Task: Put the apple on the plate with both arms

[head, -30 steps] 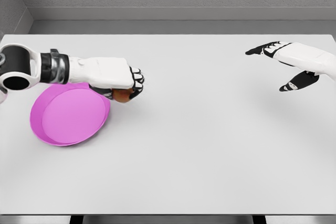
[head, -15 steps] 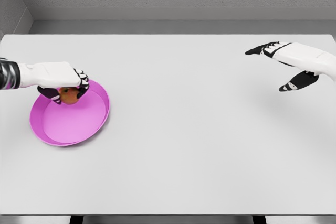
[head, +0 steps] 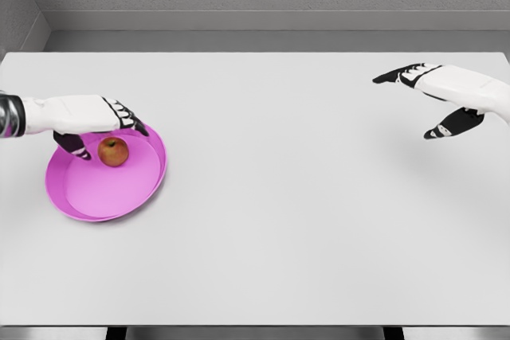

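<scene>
One apple (head: 113,151) only, found resting inside the pink plate (head: 102,193), toward its far rim and apart from the wall. Saw nothing gripping it. Noted the left hand (head: 84,115) just above and behind it, fingers (head: 130,120) spread and relaxed over the fruit, thumb down at its side, holding nothing; could not tell whether any fingertip brushed the skin. Noted the right hand (head: 446,89) well apart at the far right of the white table (head: 279,212), likewise opened out and empty, hovering clear of the surface.

Judged the apple firm and fairly light, easily carried by one hand. Reckoned the skin smooth and the shape round, so liable to roll on the plate's flat floor or slip from a shallow pinch. Thought it sturdy enough for a firm squeeze, though bruisable if dropped or crushed. Would have taken hold around the widest part, fingers across the far side and thumb opposing on the near side, coming down from above, since the plate's low wall blocked a flat sideways approach. Judged the placing itself as good as done, with only a clean withdrawal left, without nudging the fruit.
</scene>
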Robot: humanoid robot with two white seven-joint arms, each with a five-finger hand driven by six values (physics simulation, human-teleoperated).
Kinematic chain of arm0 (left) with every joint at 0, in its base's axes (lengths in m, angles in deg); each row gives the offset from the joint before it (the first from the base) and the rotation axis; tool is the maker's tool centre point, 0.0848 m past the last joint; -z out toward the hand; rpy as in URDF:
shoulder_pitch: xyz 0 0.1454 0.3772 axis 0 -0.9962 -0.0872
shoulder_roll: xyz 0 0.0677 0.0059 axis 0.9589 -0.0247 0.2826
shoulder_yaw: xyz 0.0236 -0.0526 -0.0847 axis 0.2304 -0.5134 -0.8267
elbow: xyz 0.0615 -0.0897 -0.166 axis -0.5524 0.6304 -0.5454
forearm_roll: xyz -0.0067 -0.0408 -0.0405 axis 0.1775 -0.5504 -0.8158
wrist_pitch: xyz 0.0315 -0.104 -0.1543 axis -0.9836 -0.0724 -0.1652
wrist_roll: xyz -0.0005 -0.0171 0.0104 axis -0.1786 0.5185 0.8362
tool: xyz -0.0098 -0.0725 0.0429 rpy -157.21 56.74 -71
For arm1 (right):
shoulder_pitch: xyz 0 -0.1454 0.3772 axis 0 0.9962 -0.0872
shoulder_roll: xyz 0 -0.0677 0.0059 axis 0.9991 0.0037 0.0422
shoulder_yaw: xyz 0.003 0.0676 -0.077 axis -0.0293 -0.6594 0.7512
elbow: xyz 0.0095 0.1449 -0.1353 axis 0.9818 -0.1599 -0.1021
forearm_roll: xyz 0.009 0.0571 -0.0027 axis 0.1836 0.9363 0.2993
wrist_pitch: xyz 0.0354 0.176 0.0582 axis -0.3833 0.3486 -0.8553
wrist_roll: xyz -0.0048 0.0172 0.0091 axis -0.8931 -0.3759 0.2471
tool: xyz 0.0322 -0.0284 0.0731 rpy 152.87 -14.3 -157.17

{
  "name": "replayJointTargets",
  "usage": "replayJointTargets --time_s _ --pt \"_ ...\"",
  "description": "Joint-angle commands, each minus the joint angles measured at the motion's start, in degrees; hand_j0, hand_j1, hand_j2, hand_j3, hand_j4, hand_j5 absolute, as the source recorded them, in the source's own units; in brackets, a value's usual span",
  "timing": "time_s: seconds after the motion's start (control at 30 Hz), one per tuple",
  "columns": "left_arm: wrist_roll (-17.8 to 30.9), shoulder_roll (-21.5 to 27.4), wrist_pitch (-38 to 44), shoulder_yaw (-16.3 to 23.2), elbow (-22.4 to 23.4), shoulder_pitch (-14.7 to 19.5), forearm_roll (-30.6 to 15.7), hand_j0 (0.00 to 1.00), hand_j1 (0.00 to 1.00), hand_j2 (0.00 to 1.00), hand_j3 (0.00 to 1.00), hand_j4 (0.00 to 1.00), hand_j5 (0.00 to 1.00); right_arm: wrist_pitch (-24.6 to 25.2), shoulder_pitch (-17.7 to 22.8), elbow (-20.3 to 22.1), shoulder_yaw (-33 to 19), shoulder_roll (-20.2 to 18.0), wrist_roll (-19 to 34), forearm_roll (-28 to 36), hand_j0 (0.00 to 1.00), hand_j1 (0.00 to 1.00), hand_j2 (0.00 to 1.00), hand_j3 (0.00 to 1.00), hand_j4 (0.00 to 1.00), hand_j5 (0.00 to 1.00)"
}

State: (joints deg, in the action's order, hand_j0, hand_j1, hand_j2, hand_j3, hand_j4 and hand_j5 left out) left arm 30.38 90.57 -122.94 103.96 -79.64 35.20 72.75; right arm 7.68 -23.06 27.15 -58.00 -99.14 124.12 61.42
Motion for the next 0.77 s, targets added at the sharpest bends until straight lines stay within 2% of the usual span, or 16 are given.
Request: replayJointTargets --time_s 0.0,0.17,0.23,0.33,0.73 --pt "-0.07 1.03 0.11 -1.22 0.39 0.0 -3.45 1.0 1.0 1.0 1.0 1.0 1.0 0.09 -0.09 -0.1 -0.01 -0.11 -0.03 0.24 1.0 1.0 1.0 1.0 1.0 1.0" --pt "0.02 2.52 0.11 -3.07 3.2 0.0 -6.44 1.0 1.0 1.0 1.0 1.0 1.0 0.09 -0.09 0.08 -0.01 -0.03 -0.03 0.24 1.0 1.0 1.0 1.0 1.0 1.0" --pt "0.02 2.43 0.11 -6.67 4.96 -0.62 -8.02 1.0 1.0 1.0 1.0 1.0 1.0 0.09 -0.09 0.08 -0.01 -0.03 -0.03 0.24 1.0 1.0 1.0 1.0 1.0 1.0" --pt "0.11 2.08 0.11 -8.6 5.31 -1.85 -8.02 1.0 1.0 1.0 1.0 1.0 1.0 0.09 -0.09 -0.01 -0.01 -0.03 -0.03 0.24 1.0 1.0 1.0 1.0 1.0 1.0" --pt "0.11 1.82 0.11 -9.4 5.4 -2.55 -8.11 1.0 1.0 1.0 1.0 1.0 1.0 0.09 0.0 0.08 -0.01 -0.03 -0.03 0.24 1.0 1.0 1.0 1.0 1.0 1.0"
